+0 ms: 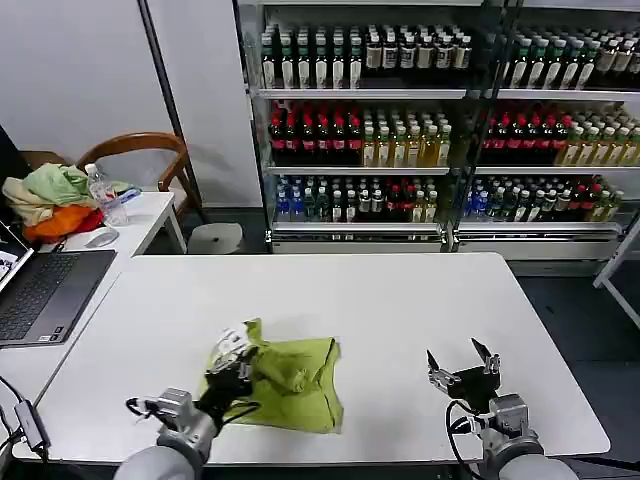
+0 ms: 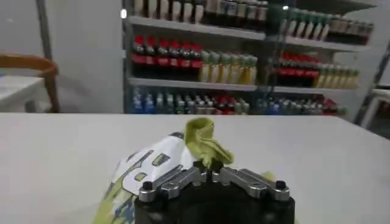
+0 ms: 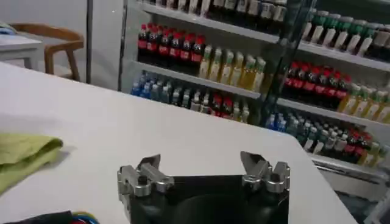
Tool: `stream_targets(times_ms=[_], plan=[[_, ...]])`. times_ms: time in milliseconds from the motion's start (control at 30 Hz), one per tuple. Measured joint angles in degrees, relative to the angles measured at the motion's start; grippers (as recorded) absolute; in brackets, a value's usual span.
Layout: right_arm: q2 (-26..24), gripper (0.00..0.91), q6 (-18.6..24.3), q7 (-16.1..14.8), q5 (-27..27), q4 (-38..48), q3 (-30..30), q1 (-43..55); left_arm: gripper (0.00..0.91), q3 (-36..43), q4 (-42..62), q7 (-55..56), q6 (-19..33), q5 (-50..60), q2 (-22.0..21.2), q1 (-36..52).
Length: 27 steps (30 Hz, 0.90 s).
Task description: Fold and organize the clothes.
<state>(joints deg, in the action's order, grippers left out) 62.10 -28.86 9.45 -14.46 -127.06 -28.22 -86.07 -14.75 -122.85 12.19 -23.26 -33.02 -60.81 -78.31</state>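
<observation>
1. The T-shirt (image 1: 290,385) lies bunched on the white counter (image 1: 400,310), toward the robot's left and close to the near edge. It is partly doubled over itself, with wrinkles across the top and a corner turned up so the white print shows.

2. The left gripper (image 1: 232,368) is clenched on the shirt's left edge. In the left wrist view the gripper (image 2: 210,176) pinches a gathered ridge of green cloth, which stands up above the fingers (image 2: 173,182), with the printed patch of the T-shirt (image 2: 152,170) draped just beside it.

3. The right gripper (image 1: 462,368) hovers over bare counter, well apart from the shirt on the robot's right. Its fingers are spread and hold nothing; in the right wrist view the gripper (image 3: 204,173) stands released, and only a corner of the T-shirt (image 3: 24,155) lies off to one side.

4. Judged from this, a fold is under way: the left arm has an edge in hand and looks set to carry it across the body of the shirt. The garment is far from a neat rectangle, so much of the task seems left.

5. The next move calls for drawing the pinched edge over flat and level, so the cloth does not roll. The right arm can stay clear while the left lays the fold over alone, though one-handed pulling may drag the whole shirt along the counter.
</observation>
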Motion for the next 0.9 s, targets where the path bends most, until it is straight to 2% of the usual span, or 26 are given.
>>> stream_targets(times_ms=[200,233,267,300,600,900], plan=[[-0.2,0.907,-0.01,0.0,0.01,0.01,-0.31,-0.12,0.05,4.55,1.9,-0.66,0.59,1.58,-1.99,2.43],[-0.23,0.907,-0.01,0.0,0.02,0.01,-0.33,-0.09,0.242,5.12,2.06,-0.72,0.58,1.66,-2.24,2.63],[-0.24,0.907,-0.01,0.0,0.01,0.03,-0.33,-0.05,0.494,5.68,2.26,-0.8,0.59,1.66,-2.42,2.82],[-0.24,0.907,-0.01,0.0,0.02,0.04,-0.33,-0.04,0.907,6.23,2.56,-0.85,0.59,1.95,-2.68,3.12],[-0.08,0.907,0.15,-0.05,0.04,-0.1,-0.46,-0.32,0.907,9.46,6.3,-1.42,1.92,5.29,-5.01,5.6],[-0.06,0.907,0.39,-0.21,-0.04,-0.21,-0.65,-0.17,0.907,8.54,4.69,-2.99,5.79,6.01,-3.95,4.67]])
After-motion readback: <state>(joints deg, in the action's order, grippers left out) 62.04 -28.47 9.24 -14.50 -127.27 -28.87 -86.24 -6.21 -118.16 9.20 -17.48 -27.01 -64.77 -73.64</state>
